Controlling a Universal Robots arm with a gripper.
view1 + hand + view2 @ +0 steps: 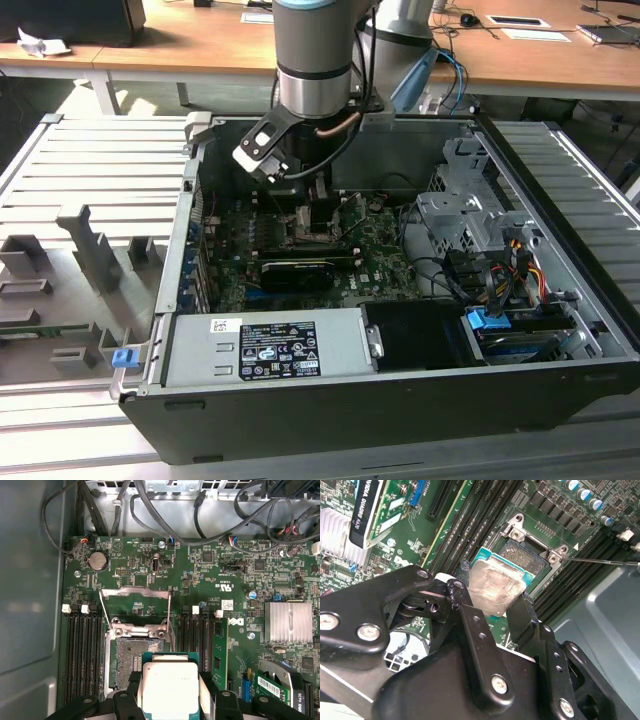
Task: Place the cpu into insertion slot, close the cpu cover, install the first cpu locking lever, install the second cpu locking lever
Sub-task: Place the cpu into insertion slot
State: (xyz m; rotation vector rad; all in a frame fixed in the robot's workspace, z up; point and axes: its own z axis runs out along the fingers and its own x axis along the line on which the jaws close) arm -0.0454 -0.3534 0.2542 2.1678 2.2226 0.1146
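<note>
My gripper [492, 594] is shut on the cpu [490, 586], a silvery square chip pinched by its edges between the black fingers [466, 597]. In the first wrist view the cpu [170, 685] hangs over the near edge of the insertion slot [131, 655], partly covering it, and whether it touches I cannot tell. The slot's dark contact field [532, 555] lies bare beyond the chip. The cpu cover [135, 592] stands flipped open at the slot's far side. Two thin locking levers [169, 612] stick up beside it. In the exterior view the gripper [312, 208] reaches down into the computer case.
Long memory slots [82, 655] flank the insertion slot on both sides. A black graphics card [297, 272] and a finned heatsink [291, 621] sit nearby on the green board [200, 580]. Cable bundles [165, 520] hang along the case wall. A drive cage [470, 215] fills the exterior view's right.
</note>
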